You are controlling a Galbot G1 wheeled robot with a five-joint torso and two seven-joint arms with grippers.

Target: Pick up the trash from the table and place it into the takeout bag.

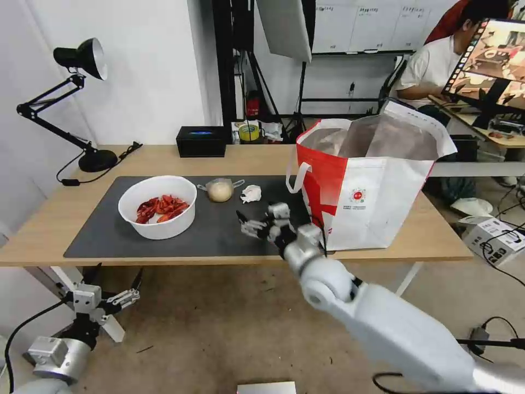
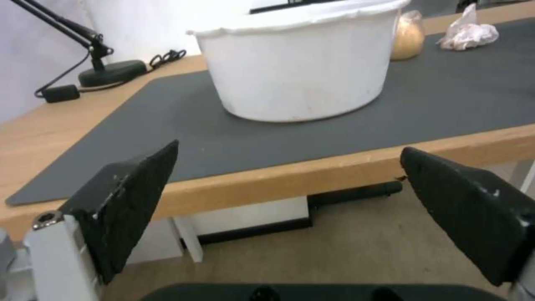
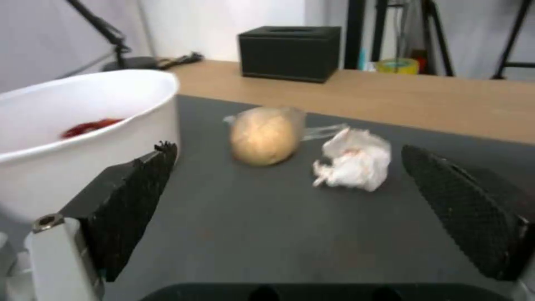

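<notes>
on the dark grey mat (image 1: pixel 219 232) of the table (image 1: pixel 65 213) lie a crumpled white tissue (image 1: pixel 251 193) and, just at its 9 o'clock, a small clear bag with a beige ball (image 1: pixel 220 190). the white bowl of red crayfish shells (image 1: pixel 158 207) sits farther toward 9. the takeout bag (image 1: pixel 372 180) stands open at the tissue's 3 o'clock. the right gripper (image 1: pixel 247 221) hovers over the mat at the tissue's 6 o'clock, jaws spread and empty. the left gripper (image 1: pixel 117 278) hangs below the table's near edge, jaws apart.
</notes>
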